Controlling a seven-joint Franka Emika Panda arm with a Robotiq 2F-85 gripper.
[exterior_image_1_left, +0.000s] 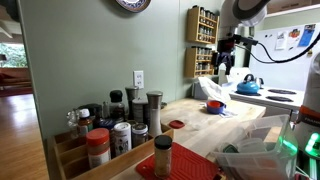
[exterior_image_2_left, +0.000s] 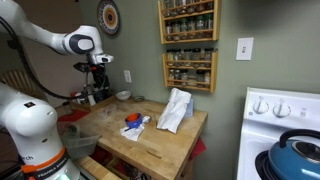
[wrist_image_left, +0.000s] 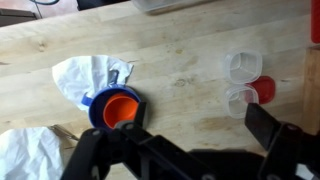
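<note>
my claw (wrist_image_left: 185, 140), jaws wide and empty, high over orange cup (wrist_image_left: 121, 108) nested in blue cup (wrist_image_left: 97, 106) on cloth (wrist_image_left: 80, 78); i judge: centre over rim, descend straight, avoid snagging cloth.

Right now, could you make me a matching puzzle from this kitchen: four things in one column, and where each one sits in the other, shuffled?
Things:
1. orange plastic cup
2. blue metal kettle
3. wooden spice racks
4. small red round lid

Places:
A. hung on the wall
B. beside the clear plastic tubs
C. nested in a blue plastic cup on crumpled white paper
D. on the white stove

Pairs: 1-C, 2-D, 3-A, 4-B.
</note>
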